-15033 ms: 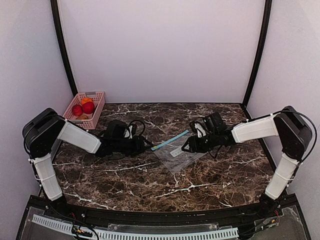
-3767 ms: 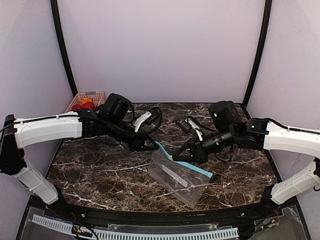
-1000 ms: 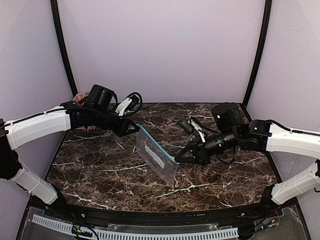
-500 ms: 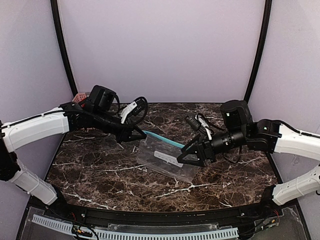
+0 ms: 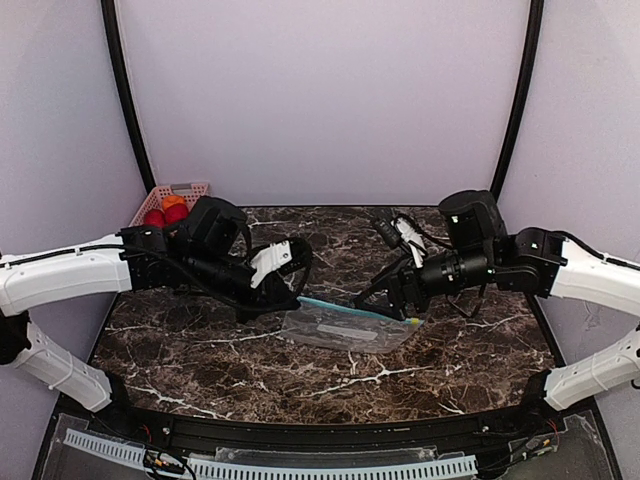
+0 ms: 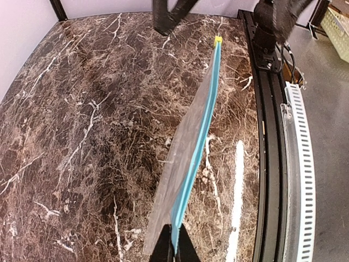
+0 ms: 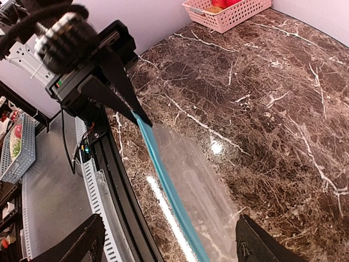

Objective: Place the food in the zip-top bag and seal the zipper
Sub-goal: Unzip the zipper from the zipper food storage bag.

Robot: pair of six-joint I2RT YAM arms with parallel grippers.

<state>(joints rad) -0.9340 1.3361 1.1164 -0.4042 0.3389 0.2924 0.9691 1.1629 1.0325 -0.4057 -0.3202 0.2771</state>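
The clear zip-top bag (image 5: 345,327) lies low over the marble at mid-table. Its teal zipper (image 5: 350,308) runs along the far edge. My left gripper (image 5: 291,296) is shut on the zipper's left end; in the left wrist view the zipper (image 6: 199,128) stretches away from the pinched fingertips (image 6: 163,250). My right gripper (image 5: 398,300) stands wide open at the bag's right end. In the right wrist view the zipper (image 7: 166,183) passes between the spread fingers (image 7: 76,245) without touching them. The food (image 5: 166,215), red and orange pieces, sits in the pink basket.
The pink slotted basket (image 5: 190,190) stands at the table's back left corner, also seen in the right wrist view (image 7: 240,16). The black front rail (image 6: 270,164) runs close beside the bag. Cables loop off both wrists above the table.
My right gripper has opened and let go of the zipper's right end. The bag has dropped from a steep hang to lying low. My left gripper has moved down and toward the centre.
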